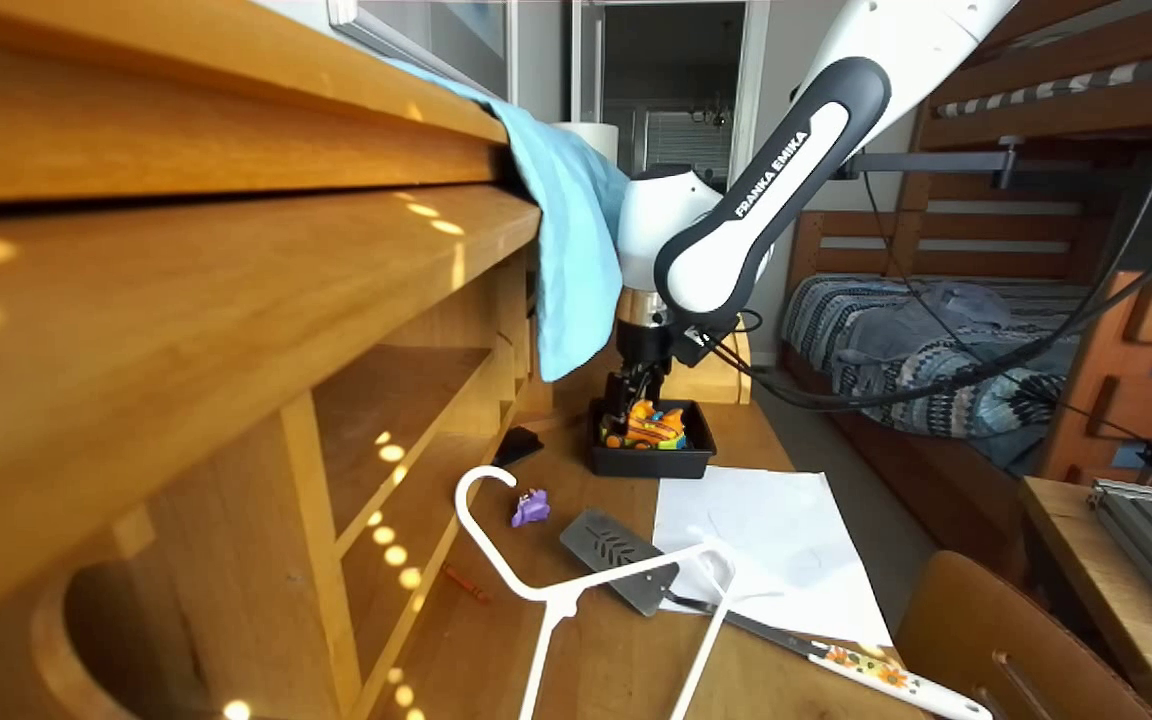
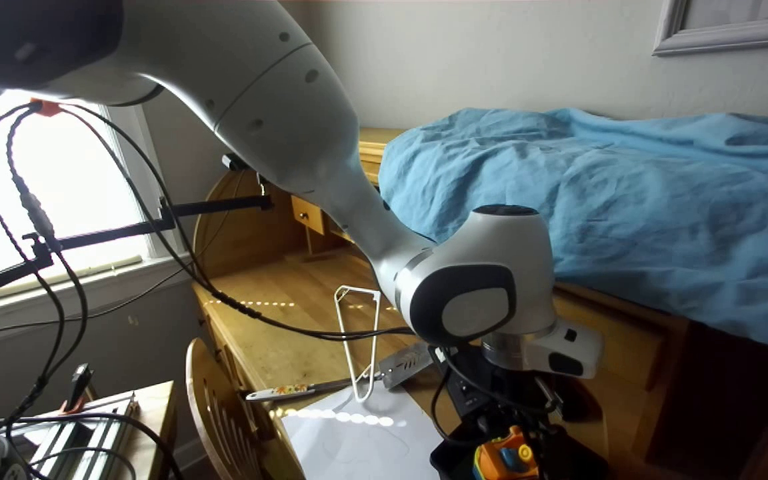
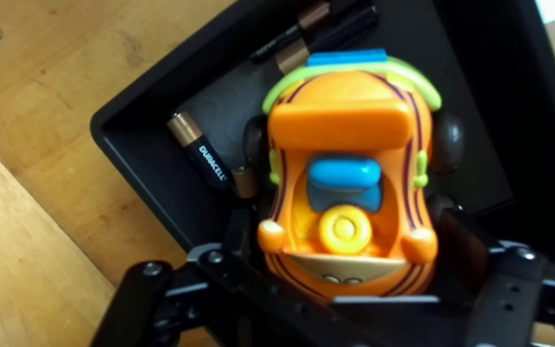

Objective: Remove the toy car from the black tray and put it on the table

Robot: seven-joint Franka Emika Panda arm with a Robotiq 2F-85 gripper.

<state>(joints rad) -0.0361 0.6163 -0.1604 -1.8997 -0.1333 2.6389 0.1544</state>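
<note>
Orange-and-yellow plastic toy car (image 3: 350,125) sits inside the square, shallow black tray (image 3: 133,176). My black two-fingered gripper (image 3: 347,231) reaches into the tray, spread astride the car; contact I cannot confirm. Black-and-copper cylindrical batteries (image 3: 210,161) also lie in the tray.

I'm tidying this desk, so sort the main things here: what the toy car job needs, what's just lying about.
Job: orange toy car, black tray, wooden desk.
Lying about: copper-topped batteries, white hanger, slotted spatula, paper sheet, crayon, purple object.
</note>
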